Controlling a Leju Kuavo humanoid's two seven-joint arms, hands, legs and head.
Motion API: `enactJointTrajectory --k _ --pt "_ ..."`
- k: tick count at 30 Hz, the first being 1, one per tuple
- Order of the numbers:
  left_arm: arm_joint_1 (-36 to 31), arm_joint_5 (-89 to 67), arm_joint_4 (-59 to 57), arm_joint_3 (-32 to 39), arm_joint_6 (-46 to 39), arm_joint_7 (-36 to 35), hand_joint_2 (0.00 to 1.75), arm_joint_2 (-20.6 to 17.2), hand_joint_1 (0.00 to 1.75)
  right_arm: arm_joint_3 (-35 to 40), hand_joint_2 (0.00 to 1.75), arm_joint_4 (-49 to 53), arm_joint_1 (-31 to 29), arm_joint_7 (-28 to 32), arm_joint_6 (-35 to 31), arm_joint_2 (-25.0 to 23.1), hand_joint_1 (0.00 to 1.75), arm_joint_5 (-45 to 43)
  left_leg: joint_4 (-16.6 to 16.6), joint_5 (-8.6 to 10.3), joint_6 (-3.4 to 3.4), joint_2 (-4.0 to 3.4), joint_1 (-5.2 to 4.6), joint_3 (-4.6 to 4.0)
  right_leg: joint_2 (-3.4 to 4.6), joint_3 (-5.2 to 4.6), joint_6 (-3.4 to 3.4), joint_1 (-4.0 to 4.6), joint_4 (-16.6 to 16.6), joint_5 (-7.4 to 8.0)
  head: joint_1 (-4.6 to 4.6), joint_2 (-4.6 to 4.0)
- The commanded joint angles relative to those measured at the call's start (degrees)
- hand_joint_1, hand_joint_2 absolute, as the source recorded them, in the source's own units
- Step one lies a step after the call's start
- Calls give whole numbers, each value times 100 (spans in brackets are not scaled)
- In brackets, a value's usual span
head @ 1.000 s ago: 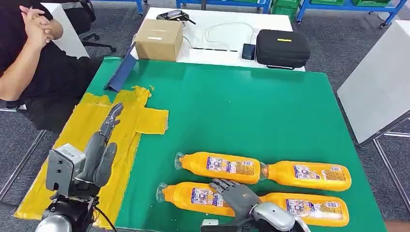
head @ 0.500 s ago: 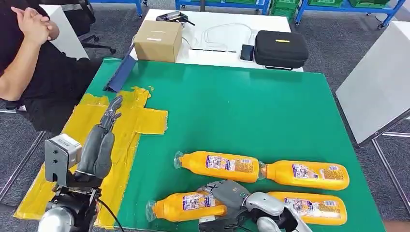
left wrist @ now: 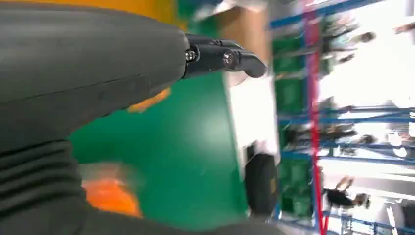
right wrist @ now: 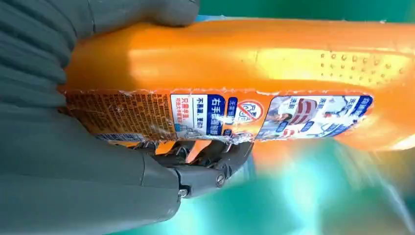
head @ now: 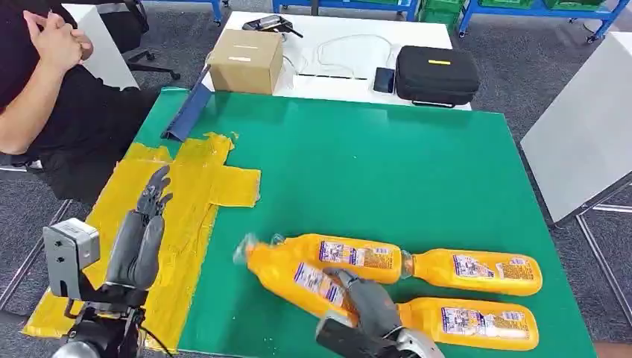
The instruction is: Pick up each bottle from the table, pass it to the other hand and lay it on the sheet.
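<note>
Lifted off the desk [head: 387,156] since a second ago, the near bottle [head: 294,274] tilts in the right hand [head: 367,304], beside three lying bottles. Left hand [head: 141,231] waits spread-fingered over the yellow sheet [head: 186,186]; bring them together level.

The cap end of the held orange bottle [head: 298,272] is smeared by motion blur in the head view. The right hand [head: 365,302] covers the bottle's base and is cut off by the lower edge. In the left wrist view, an orange shape [left wrist: 105,193] is too blurred to identify.
</note>
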State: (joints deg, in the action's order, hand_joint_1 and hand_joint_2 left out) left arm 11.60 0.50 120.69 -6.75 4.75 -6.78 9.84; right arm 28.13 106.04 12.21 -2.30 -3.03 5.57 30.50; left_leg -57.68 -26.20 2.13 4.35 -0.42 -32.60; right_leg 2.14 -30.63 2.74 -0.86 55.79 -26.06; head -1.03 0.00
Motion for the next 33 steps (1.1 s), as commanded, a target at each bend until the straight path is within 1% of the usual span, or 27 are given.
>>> enactJointTrajectory --k 1,3,4,5,8,10,11,12,13,15,16,17,18,19,20,21,22,25,26,27,30,31,32,33 --pt "598 2236 -742 189 445 128 175 -72 0 -508 175 1354 5 514 -124 -322 166 -774 6 -14 -17 -53 1 24 -1 18 -13 6 -7 -9 6 0" --pt "596 2276 -680 40 438 171 175 -128 0 -430 175 1141 -150 451 -88 -333 171 -577 8 -6 -17 -45 0 15 -3 6 -10 4 -10 -1 7 0" --pt "571 2232 -624 -64 396 207 175 -183 0 -389 175 1027 -205 386 -82 -322 171 -507 4 -8 -21 -59 5 17 -1 8 -13 10 -12 2 7 0" --pt "551 2182 -582 -139 343 238 175 -222 0 -351 175 932 -246 310 -71 -300 175 -421 4 -5 -16 -46 1 5 5 -7 -11 4 -7 3 7 0" --pt "500 2071 -483 -269 283 287 175 -276 0 -320 175 702 -345 233 -44 -289 175 -406 6 -3 -22 -51 8 6 -5 -4 -16 12 -13 5 4 0" --pt "500 2071 -483 -269 283 287 175 -276 0 -320 175 702 -345 233 -44 -289 175 -406 4 -2 -14 -29 4 1 0 -10 -9 6 -9 3 9 0" --pt "500 2071 -483 -269 283 287 175 -276 0 -320 175 702 -345 233 -44 -289 175 -406 6 -1 -18 -45 6 4 -4 -6 -13 9 -11 4 7 0" --pt "500 2071 -483 -269 283 287 175 -276 0 -320 175 702 -345 233 -44 -289 175 -406 6 -2 -13 -36 2 5 2 -6 -9 4 -9 3 4 0" --pt "500 2071 -483 -269 283 287 175 -276 0 -320 175 702 -345 233 -44 -289 175 -406 7 -4 -18 -49 5 8 0 -2 -13 9 -12 3 7 0" --pt "500 2071 -483 -269 283 287 175 -276 0 -320 175 702 -345 233 -44 -289 175 -406 6 -2 -11 -29 3 4 -1 -5 -9 4 -8 2 7 0" --pt "500 2071 -483 -269 283 287 175 -276 0 -320 175 702 -345 233 -44 -289 175 -406 6 -5 -16 -41 5 9 -3 0 -12 8 -10 0 7 0" --pt "498 2074 -483 -294 296 315 175 -318 0 -278 175 713 -356 148 9 -218 175 -271 6 -3 -13 -34 2 7 0 -2 -9 4 -9 1 7 0" --pt "475 2003 -444 -343 306 418 175 -334 0 -234 175 602 -428 73 105 -197 175 -229 8 -6 -18 -50 4 13 -2 4 -14 8 -12 0 7 0" --pt "456 1989 -426 -374 310 441 175 -341 0 -199 175 517 -476 28 181 -172 175 -204 5 -3 -13 -35 3 3 0 -5 -9 5 -9 2 4 0" --pt "408 1982 -386 -425 309 450 175 -345 0 -123 175 332 -592 -20 269 -158 175 -72 7 -5 -17 -46 5 10 -3 2 -13 9 -11 1 7 0" --pt "354 1938 -360 -477 297 488 175 -356 0 -45 175 192 -671 -24 339 -150 175 0 6 -3 -15 -40 6 6 0 -2 -10 8 -11 3 4 0" --pt "402 1931 -299 -532 300 491 175 -340 0 90 175 41 -744 18 408 -77 175 196 7 -3 -19 -56 8 10 4 1 -13 12 -15 6 7 0" --pt "376 2046 -273 -703 295 532 175 -386 0 517 175 -223 -946 258 415 -2 175 843 6 -2 -13 -41 6 3 6 -6 -9 8 -11 6 7 0" --pt "339 2166 -301 -761 295 535 175 -420 0 625 175 -269 -1009 292 394 -11 175 990 6 -2 -17 -52 8 5 5 -3 -12 11 -13 7 7 0" --pt "305 2272 -333 -811 271 558 175 -449 0 736 175 -318 -1088 307 375 -15 175 1135 6 -1 -14 -44 6 3 6 -6 -9 8 -12 6 5 0" --pt "208 2585 -440 -956 224 656 175 -523 0 1046 175 -558 -1416 283 405 -66 175 1296 8 -2 -21 -62 7 9 5 -2 -16 11 -12 7 4 0" --pt "191 2635 -454 -984 204 670 175 -541 0 1116 175 -603 -1484 290 405 -61 175 1290 7 -2 -16 -50 6 6 10 -4 -11 8 -11 6 7 0" --pt "154 2673 -488 -1009 192 679 175 -541 0 1176 175 -685 -1562 293 416 -91 175 1290 9 -2 -20 -61 8 10 7 -1 -15 11 -13 7 7 0" --pt "120 2690 -513 -1031 164 689 175 -547 0 1258 175 -744 -1637 273 450 -95 175 1314 9 -2 -17 -52 6 8 7 -3 -13 9 -11 6 7 0"
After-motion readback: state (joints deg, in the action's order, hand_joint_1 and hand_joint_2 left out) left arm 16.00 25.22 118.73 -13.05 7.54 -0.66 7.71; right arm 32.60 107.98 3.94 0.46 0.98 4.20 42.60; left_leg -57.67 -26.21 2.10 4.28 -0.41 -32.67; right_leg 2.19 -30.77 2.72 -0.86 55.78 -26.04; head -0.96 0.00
